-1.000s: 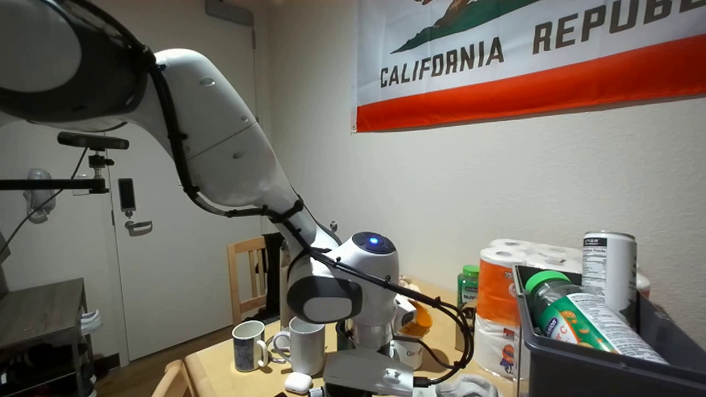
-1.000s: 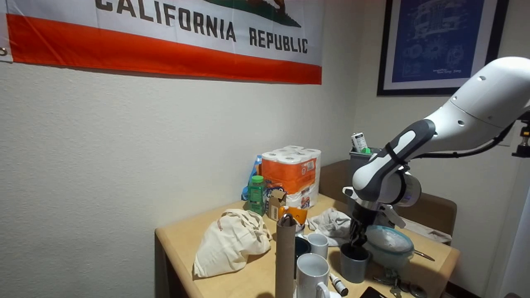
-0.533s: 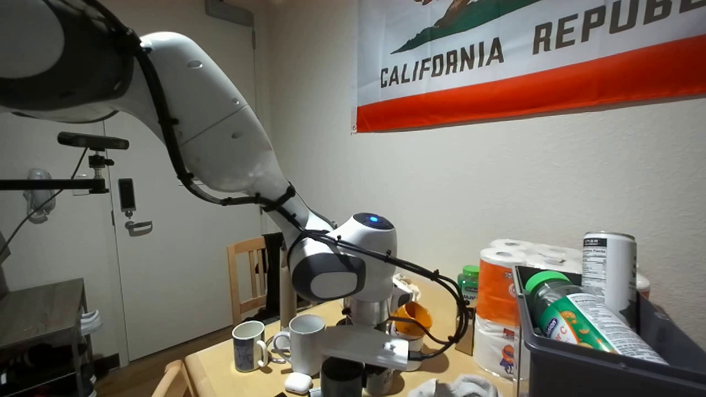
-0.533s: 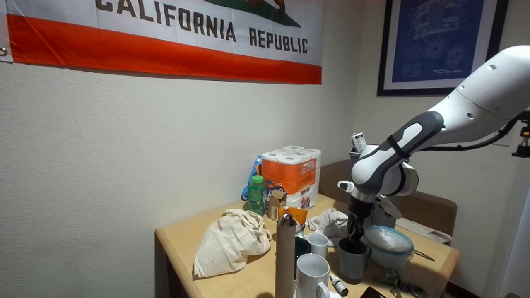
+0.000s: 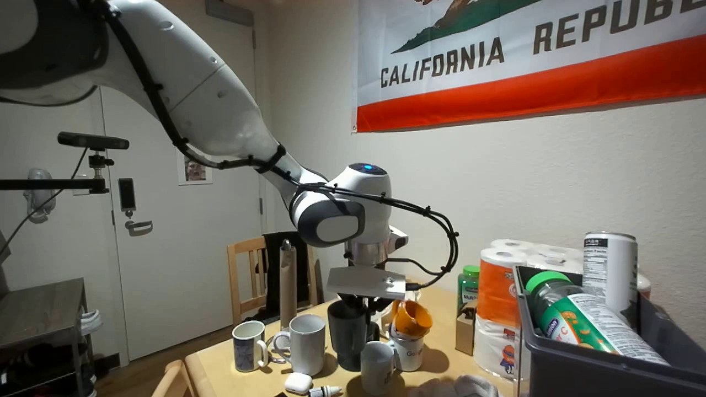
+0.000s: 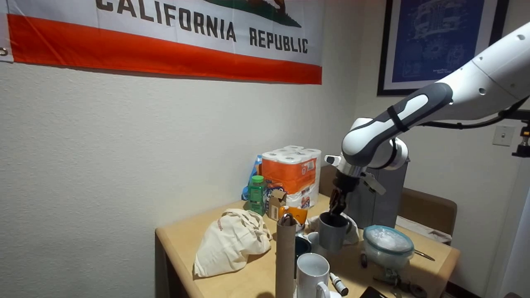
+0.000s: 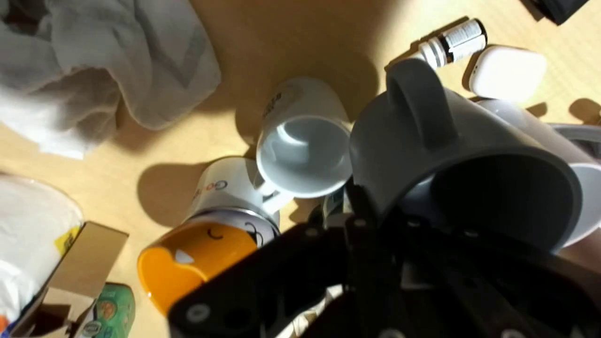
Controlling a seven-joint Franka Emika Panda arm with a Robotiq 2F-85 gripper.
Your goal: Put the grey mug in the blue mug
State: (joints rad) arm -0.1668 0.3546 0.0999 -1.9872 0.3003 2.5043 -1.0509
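Above the counter (image 6: pixel 186 236) and clear of it, the grey mug (image 6: pixel 332 236) hangs nearly upright, its wall clamped at the rim by the gripper (image 6: pixel 336 208). In an exterior view, the blue mug (image 6: pixel 303 247) stands beyond the smaller white mug (image 6: pixel 316 245). Step judged in hand: transfer. Next move likely calls for centring over the blue mug's mouth, then lowering before release.

In an exterior view, the camera looked across the table (image 5: pixel 248 386) toward the door (image 5: pixel 187 264), the grey bin (image 5: pixel 595 375) close at its right. In an exterior view, the camera faced that bin from the opposite end, the cardboard tube (image 6: pixel 285 256) nearer. The flag (image 5: pixel 535 71) and paper rolls (image 6: pixel 290 176) showed in both exterior views. The wrist view looked steeply down past the fingers (image 7: pixel 361 244), the grey mug (image 7: pixel 483 131) very near.
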